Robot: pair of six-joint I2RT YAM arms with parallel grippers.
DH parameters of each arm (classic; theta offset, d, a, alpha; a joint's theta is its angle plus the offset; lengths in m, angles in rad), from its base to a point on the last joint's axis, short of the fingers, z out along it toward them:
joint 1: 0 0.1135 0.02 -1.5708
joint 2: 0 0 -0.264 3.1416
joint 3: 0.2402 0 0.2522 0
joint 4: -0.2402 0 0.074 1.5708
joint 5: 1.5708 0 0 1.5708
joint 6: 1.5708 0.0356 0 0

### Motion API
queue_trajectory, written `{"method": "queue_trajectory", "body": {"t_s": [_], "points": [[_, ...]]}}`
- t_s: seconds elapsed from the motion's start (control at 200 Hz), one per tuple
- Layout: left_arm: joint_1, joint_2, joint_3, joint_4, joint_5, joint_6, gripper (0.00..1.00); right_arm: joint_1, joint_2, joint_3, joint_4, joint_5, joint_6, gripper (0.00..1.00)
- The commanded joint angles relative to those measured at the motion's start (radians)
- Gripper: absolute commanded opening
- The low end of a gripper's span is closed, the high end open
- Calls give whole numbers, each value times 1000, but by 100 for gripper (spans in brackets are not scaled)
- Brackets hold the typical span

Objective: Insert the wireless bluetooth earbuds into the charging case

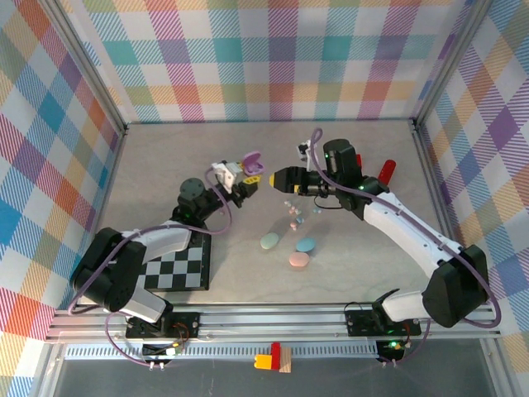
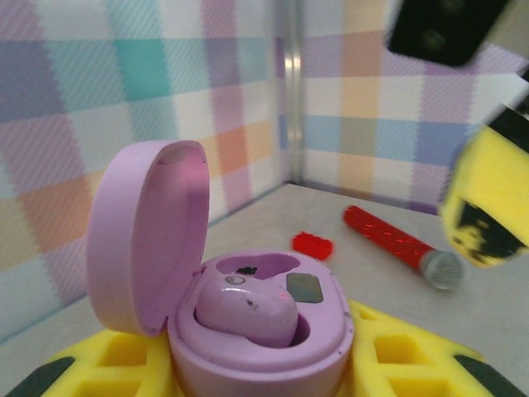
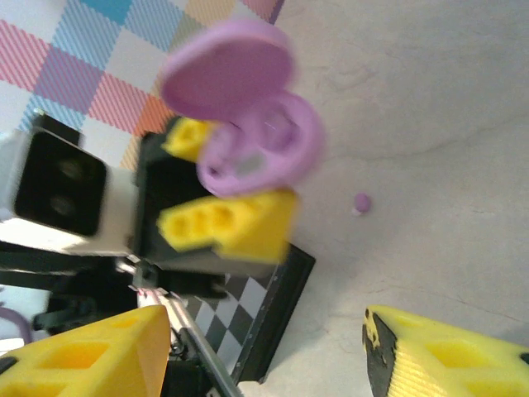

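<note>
Beyond the left fingers [image 2: 397, 347], a red cylindrical stick with a grey mesh tip [image 2: 388, 240] lies flat on the pale grey marbled tabletop [image 2: 496, 306], tip toward the right; just left of its red end, apart from it, sits a small red studded plastic block [image 2: 312, 245]; behind both, pastel plaid walls [image 2: 66, 99] meet at a silver metal corner post [image 2: 291, 91]; over at the right fingers [image 3: 83, 356], a black-and-white checkerboard mat [image 3: 269, 310] lies flat between and beyond them; from overhead, that mat sits well back from the left fingers, beside the silver aluminium rail [image 1: 273, 318]; past the rail, a small cluster of red, yellow and wooden blocks [image 1: 274, 359].
</note>
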Motion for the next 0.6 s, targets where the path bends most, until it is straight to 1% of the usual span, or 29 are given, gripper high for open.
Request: {"method": "queue_trajectory", "body": {"t_s": [0.0,0.105,0.21,0.435,0.595], "points": [[83,-69,-31,82,19,-72,32,19,46,-19,48,67,5,63],[163,-114,-39,89,41,-127,32,57,145,2,52,99,12,63],[198,-175,-31,52,45,-135,32,101,275,59,66,94,9,61],[209,-285,-1,-41,50,-133,33,160,574,264,66,33,20,57],[206,-331,-10,-44,88,-169,32,186,746,408,41,50,74,53]]}}
